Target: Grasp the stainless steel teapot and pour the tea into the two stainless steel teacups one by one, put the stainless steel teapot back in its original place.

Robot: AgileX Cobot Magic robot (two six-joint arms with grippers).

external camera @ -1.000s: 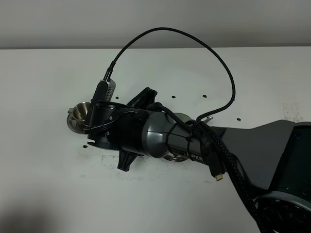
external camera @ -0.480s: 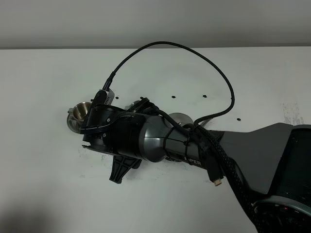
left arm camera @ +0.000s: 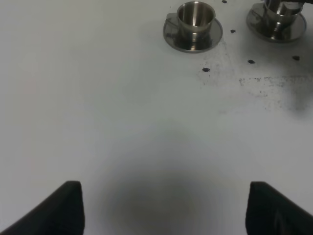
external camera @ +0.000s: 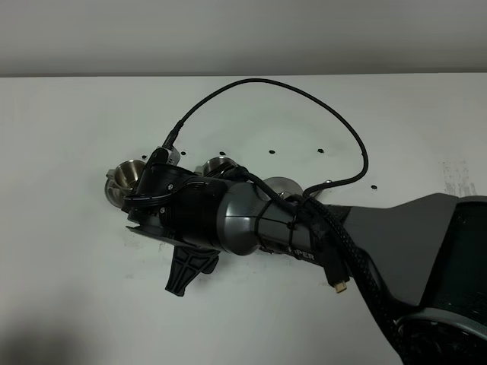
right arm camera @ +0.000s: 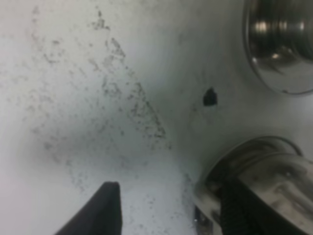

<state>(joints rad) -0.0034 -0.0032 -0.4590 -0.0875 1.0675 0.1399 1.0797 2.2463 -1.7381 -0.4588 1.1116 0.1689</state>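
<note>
Our left jaws gape over bare surface (left arm camera: pixel 122 122), our right jaws stand apart with a blurred steel teacup (right arm camera: pixel 274 181) against one finger (right arm camera: pixel 232 215) — gripped or not, we cannot tell — near the other teacup (external camera: pixel 125 176) on its saucer.

one steel teacup (left arm camera: pixel 195 14) stands upright on its saucer (left arm camera: pixel 210 41), the second teacup (left arm camera: pixel 276 12) likewise, near it.

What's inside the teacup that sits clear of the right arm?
Left wrist view: only the steel inner wall of the teacup shows, no liquid visible. The near rim hides its bottom, so tea cannot be ruled out.
</note>
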